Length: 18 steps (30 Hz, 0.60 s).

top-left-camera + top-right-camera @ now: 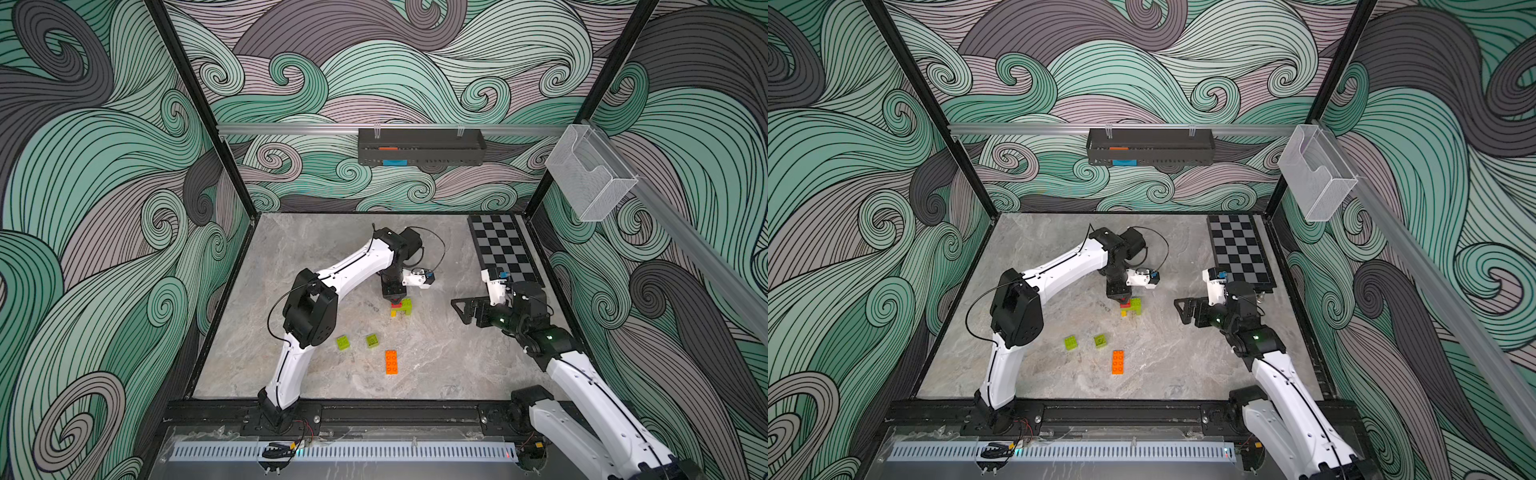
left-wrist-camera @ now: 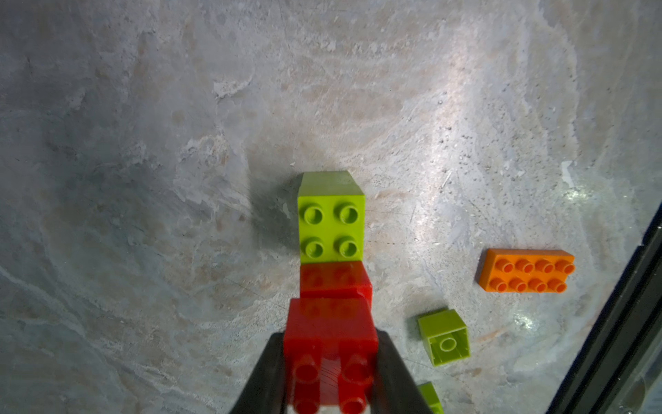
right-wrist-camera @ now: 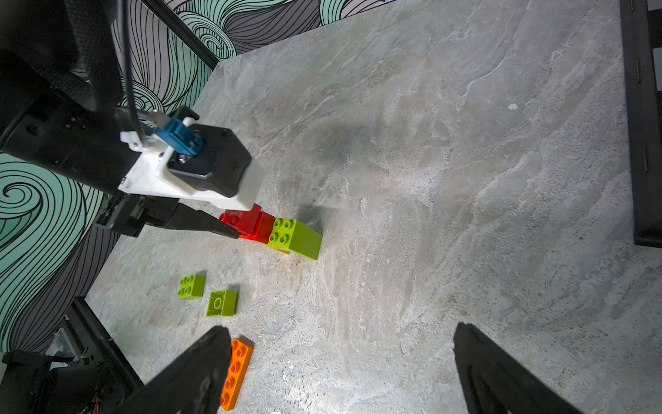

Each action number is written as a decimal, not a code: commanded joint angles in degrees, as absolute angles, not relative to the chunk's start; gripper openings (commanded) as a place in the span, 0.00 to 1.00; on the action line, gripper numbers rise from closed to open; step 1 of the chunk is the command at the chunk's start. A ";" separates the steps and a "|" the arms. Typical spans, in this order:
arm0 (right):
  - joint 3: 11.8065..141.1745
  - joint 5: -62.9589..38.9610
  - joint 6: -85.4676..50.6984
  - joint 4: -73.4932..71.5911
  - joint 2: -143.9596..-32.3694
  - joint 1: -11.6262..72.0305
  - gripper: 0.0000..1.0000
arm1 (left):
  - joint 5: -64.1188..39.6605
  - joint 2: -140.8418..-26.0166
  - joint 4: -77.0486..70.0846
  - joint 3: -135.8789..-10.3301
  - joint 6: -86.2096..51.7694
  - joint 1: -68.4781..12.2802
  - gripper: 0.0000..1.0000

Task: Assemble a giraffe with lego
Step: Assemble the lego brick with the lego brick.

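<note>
Mid-table: one loose green brick (image 1: 343, 342), a second green brick (image 1: 372, 340), then the orange brick (image 1: 390, 362). The left gripper (image 1: 396, 300) clamps a red brick (image 2: 331, 329) onto the half-built giraffe (image 1: 404, 307) (studs possibly unseated; view poor). Risk: an off-centre push topples the giraffe. The right gripper (image 3: 340, 328) gapes wide, empty.

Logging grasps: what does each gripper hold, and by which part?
Left gripper pinches the upper red studded plastic brick by its opposite side walls; right gripper, open, holds nothing.
</note>
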State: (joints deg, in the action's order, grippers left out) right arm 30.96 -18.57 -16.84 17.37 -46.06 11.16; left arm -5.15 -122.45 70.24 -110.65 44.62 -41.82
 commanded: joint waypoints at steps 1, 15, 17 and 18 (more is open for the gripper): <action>30.51 -19.18 -16.51 16.26 -46.27 10.91 0.99 | -6.42 -123.10 72.62 -111.01 45.64 -42.10 0.00; 30.51 -19.20 -16.51 16.26 -46.74 10.94 0.99 | -5.89 -124.57 68.49 -108.30 45.00 -42.27 0.00; 30.50 -19.29 -16.49 16.26 -46.99 10.90 0.99 | -5.82 -124.54 67.94 -107.67 45.09 -42.49 0.00; 30.58 -19.26 -16.59 16.26 -46.94 10.93 0.99 | -5.65 -124.69 68.02 -107.67 45.15 -42.54 0.00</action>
